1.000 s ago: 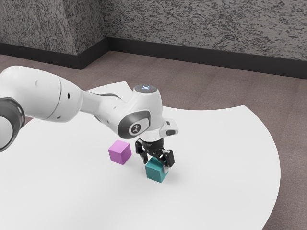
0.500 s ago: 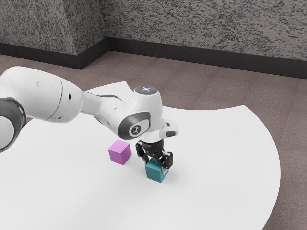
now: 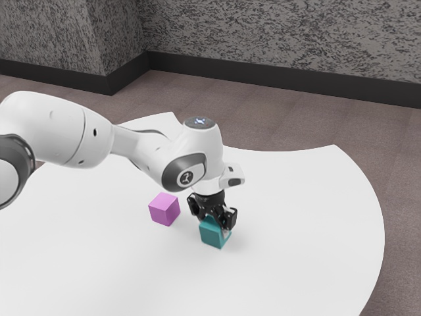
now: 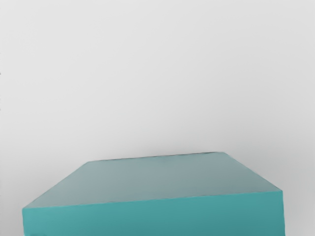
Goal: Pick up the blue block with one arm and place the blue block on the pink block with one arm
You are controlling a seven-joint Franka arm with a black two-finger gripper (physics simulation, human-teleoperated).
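1. Since 1 second ago, the fingers of the gripper (image 3: 214, 222) have been drawing inward; they stood wider around the blue block (image 3: 212, 237) then, and they are now pressing against 2 opposite sides of it near its top. The arm (image 3: 131, 148) and the hand are barely shifting otherwise.
2. The gripper is clamping the blue block, which is rendering more teal than blue. Gripping high on the sides is leaving the underside free, which will matter when it has to be set down flat.
3. The blue block is sitting in the middle of the white surface (image 3: 309, 217), well in from its curved edge on the exterior view's right. I am not telling from these views whether it is already leaving the surface; it is looking either still resting or only just lifting.
4. In the wrist view the blue block (image 4: 157, 196) is lying squarely under the hand, its top face level, which is suggesting a centred, untilted hold.
5. The pink block (image 3: 164, 209) is standing near the blue one, toward the exterior view's left, apart from it and upright, its top bare.
6. Judging by this, the grasp step is finishing. The next move is calling for a lift high enough to clear the pink block, then a short carry toward it.
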